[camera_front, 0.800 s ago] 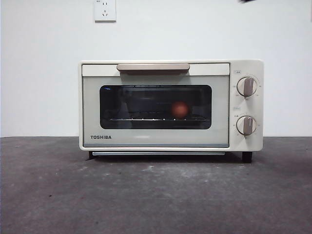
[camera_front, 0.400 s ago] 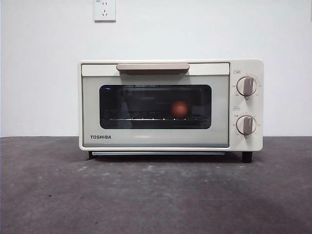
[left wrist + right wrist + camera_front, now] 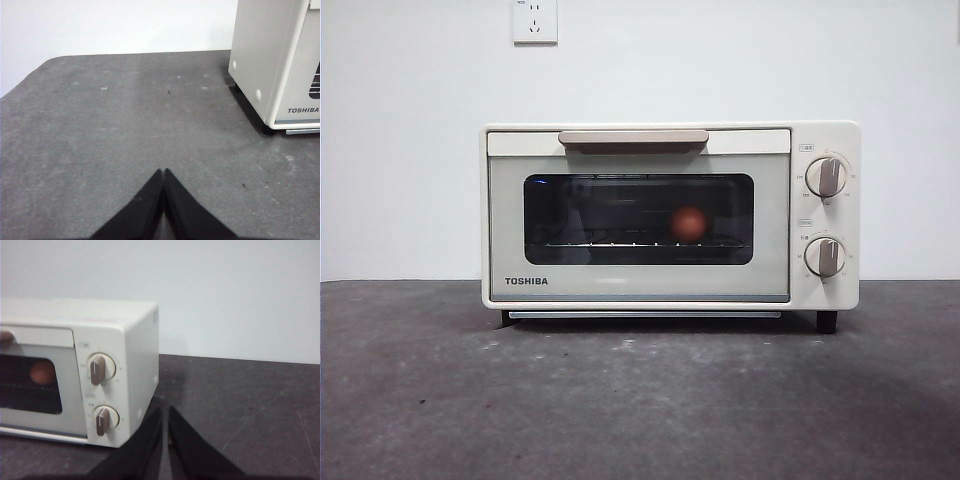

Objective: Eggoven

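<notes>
The cream TOSHIBA oven stands in the middle of the dark table with its door closed. Through the dark glass window the reddish-brown egg rests on the wire rack inside, right of centre. The egg also shows behind the glass in the right wrist view, beside the two knobs. My right gripper is shut, off the oven's knob side, holding nothing. My left gripper is shut and empty over bare table, away from the oven's other side. Neither gripper appears in the front view.
A white wall with a socket stands behind the oven. The grey table surface stretches in front of the oven, and its rounded corner shows in the left wrist view.
A dark arm tip at the top right edge of the front view has gone out of the frame. The oven and egg have not moved.
</notes>
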`<state>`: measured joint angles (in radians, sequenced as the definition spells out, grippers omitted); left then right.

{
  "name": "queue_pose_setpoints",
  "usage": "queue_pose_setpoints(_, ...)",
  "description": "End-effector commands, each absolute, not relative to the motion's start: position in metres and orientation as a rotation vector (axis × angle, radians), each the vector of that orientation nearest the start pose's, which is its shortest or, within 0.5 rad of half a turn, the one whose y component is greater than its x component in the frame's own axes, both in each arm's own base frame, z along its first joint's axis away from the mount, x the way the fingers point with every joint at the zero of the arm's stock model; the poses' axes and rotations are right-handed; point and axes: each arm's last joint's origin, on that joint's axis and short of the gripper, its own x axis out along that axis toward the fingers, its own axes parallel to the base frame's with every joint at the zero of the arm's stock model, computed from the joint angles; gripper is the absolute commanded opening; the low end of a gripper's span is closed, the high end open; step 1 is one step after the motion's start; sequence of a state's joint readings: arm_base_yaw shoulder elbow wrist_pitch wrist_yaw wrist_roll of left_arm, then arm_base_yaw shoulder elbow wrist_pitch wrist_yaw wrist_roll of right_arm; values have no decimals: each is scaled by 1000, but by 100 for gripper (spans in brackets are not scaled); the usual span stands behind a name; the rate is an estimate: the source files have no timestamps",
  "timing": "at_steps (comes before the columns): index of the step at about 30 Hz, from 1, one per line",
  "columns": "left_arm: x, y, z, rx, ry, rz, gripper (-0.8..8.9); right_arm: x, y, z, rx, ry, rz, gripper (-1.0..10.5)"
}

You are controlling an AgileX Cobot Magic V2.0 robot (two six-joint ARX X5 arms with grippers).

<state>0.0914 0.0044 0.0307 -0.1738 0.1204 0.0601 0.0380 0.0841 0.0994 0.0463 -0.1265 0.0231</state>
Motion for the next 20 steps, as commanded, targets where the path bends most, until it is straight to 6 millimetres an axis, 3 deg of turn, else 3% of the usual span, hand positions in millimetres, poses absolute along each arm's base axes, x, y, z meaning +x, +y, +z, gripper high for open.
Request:
queue_pose_setpoints(1, 96, 6, 149, 33, 170, -29, 6, 97, 7, 184, 12, -62, 155, 3)
queue_pose_setpoints(5, 96, 6, 149, 33, 170, -29, 6, 98, 6, 168, 23, -20, 148, 3)
queue_pose_setpoints(13, 96, 6, 149, 33, 166, -29, 6, 96, 5, 155, 30, 116, 120, 3)
queue_pose_setpoints(20, 96, 6, 149, 33, 166, -29, 6, 97, 5, 157, 29, 95, 120, 3)
